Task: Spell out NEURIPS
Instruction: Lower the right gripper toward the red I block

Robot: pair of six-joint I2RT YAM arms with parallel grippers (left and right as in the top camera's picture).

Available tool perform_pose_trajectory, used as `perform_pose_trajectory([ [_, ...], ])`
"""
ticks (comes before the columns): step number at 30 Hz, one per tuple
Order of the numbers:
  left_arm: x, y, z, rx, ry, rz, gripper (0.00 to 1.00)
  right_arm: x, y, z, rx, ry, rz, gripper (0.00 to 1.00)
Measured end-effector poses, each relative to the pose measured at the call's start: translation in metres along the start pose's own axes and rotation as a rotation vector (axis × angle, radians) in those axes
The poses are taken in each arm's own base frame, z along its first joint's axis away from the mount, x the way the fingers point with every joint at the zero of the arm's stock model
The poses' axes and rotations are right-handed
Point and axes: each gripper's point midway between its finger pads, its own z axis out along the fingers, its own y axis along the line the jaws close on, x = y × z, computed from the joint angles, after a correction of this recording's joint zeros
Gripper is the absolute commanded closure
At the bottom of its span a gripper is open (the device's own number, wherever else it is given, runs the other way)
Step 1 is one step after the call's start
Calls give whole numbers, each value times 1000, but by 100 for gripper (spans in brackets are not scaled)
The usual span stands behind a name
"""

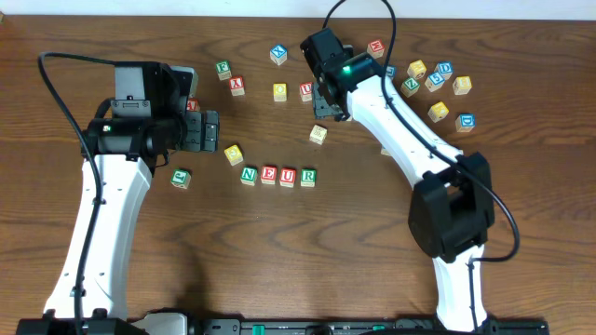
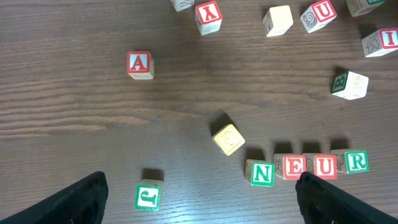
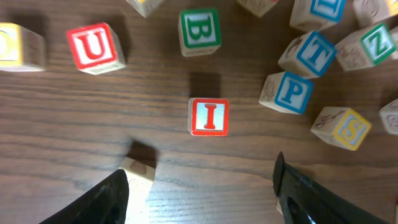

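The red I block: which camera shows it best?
The right wrist view: the red I block sits mid-frame, letter facing the camera. The left wrist view catches it small at the right edge. Overhead, the right arm hides it.

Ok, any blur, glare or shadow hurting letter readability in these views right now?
Overhead: even light, no glare, N-E-U-R row small but legible. Left wrist: sharp, that row crisp; left fingers are dark, soft-edged shapes. Right wrist: red I cube readable, slightly soft; a small shadow just above it; cubes near the frame edges blur.
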Motion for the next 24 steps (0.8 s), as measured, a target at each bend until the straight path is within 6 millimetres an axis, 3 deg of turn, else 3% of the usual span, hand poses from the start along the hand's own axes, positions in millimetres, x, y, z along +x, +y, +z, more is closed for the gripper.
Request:
perform_pose_trajectory([
  [4, 0, 0, 0, 0, 0, 0, 5, 2, 1, 14, 12, 11, 25, 29],
  [12, 0, 0, 0, 0, 0, 0, 5, -6, 3, 23, 5, -19, 69, 29],
  [21, 0, 0, 0, 0, 0, 0, 5, 9, -6, 66, 46, 45, 86, 29],
  [24, 0, 0, 0, 0, 0, 0, 5, 10, -7, 69, 49, 50, 92, 30],
])
